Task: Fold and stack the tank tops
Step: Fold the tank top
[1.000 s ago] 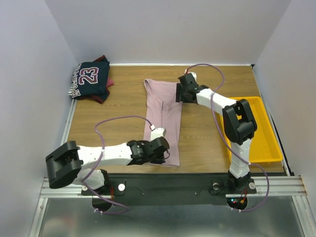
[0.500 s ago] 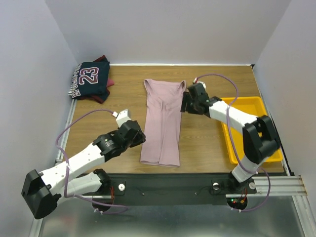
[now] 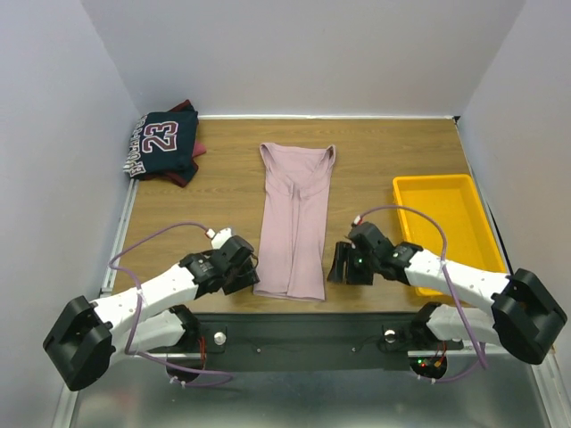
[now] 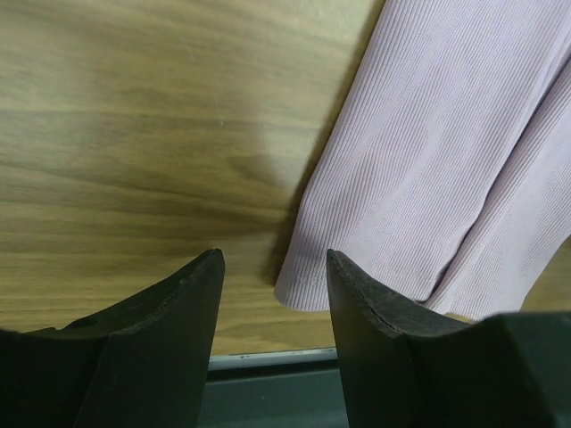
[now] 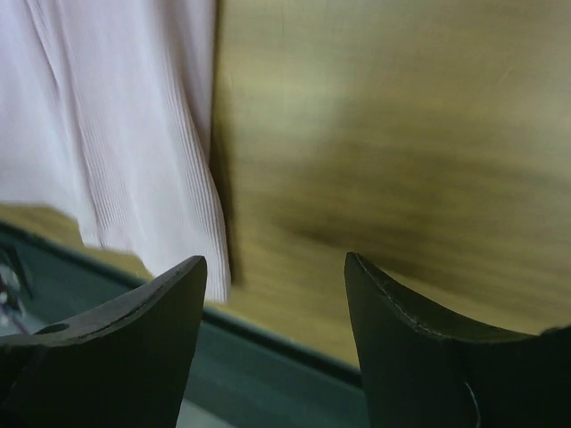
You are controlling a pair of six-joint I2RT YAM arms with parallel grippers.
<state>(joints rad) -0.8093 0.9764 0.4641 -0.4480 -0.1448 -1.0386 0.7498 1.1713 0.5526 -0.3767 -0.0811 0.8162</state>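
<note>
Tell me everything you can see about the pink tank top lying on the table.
The dusty pink ribbed-cloth tank top lies flat on the wooden table, folded lengthwise into a long narrow strip, with its straps at the far end and its hem at the near edge. The open left gripper and the open right gripper flank its near corners; neither grips it.

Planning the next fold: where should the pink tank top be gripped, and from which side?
Take the pink tank top by its two near hem corners: left gripper from the left, right gripper from the right. It lies flat, hem toward the arms, corners exposed on the table.
</note>
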